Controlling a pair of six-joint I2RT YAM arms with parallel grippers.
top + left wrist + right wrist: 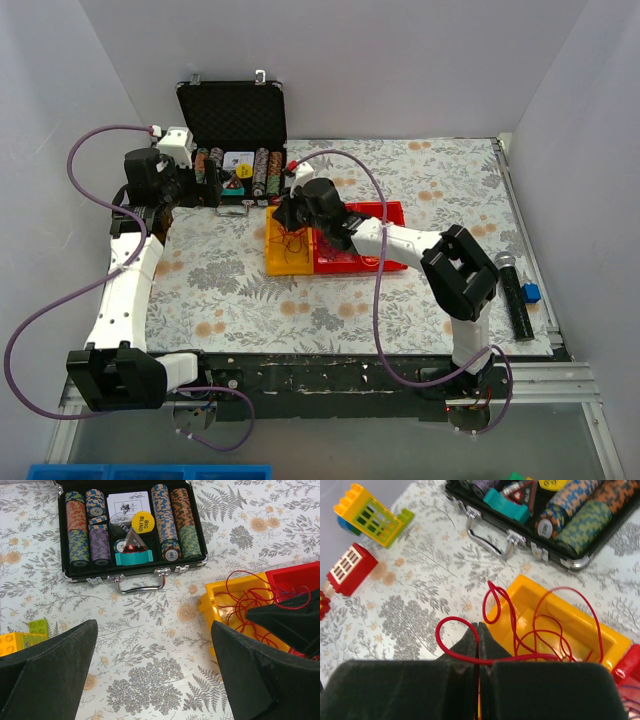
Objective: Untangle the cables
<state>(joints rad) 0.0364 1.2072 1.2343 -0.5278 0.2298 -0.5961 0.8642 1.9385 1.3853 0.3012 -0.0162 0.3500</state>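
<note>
The cables [292, 240] show as thin red wire loops lying in and over a yellow bin [272, 262]; purple-blue strands are also visible in the red bin. In the right wrist view the red cable [545, 625] loops out over the bin's [580, 630] near corner. My right gripper [478, 630] is shut, with a red loop pinched at its tips, just above the bin's left end [290, 212]. My left gripper [152, 670] is open wide and empty over the patterned cloth, left of the bin [217, 605], near the case [165, 195]. The red wires also show there [245, 600].
An open black poker chip case [235, 165] stands at the back left [130, 530] [555, 515]. A red bin [365, 262] adjoins the yellow one. Toy bricks [370, 515] [20, 637] lie left of the bins. A black microphone [515, 295] lies at the right.
</note>
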